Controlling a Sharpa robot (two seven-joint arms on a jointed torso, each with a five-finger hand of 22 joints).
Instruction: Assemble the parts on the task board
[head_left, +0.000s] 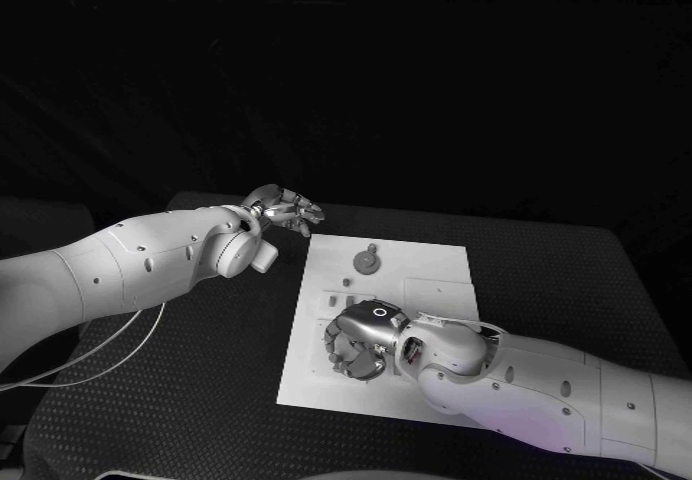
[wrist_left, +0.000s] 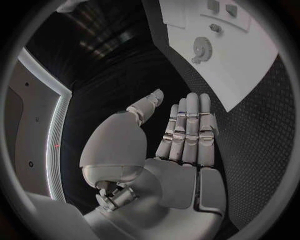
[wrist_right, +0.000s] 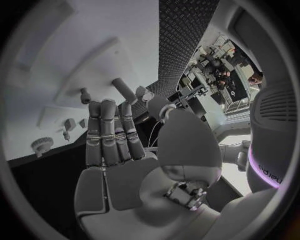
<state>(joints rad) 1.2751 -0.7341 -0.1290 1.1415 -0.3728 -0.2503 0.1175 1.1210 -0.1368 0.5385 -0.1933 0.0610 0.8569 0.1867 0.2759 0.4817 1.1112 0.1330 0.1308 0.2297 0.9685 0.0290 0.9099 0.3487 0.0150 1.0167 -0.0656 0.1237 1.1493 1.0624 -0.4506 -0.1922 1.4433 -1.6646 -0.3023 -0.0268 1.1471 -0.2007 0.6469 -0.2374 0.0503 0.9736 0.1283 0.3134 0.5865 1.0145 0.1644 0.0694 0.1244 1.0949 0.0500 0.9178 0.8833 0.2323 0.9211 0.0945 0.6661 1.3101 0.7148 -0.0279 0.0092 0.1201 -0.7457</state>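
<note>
Head view, nearest first: the right hand (head_left: 368, 340) hovers over the near half of the task board (head_left: 440, 262), which lies mid-counter (head_left: 188, 380), its fingers (wrist_right: 109, 132) part-curled and holding nothing. Farther on, a gear (head_left: 369, 261) lies flat on the board. It looks small, stiff, light and likely slick, best pinched across its toothed rim. Beyond the board's far left corner, the left hand (head_left: 284, 210) hangs released and empty.
</note>
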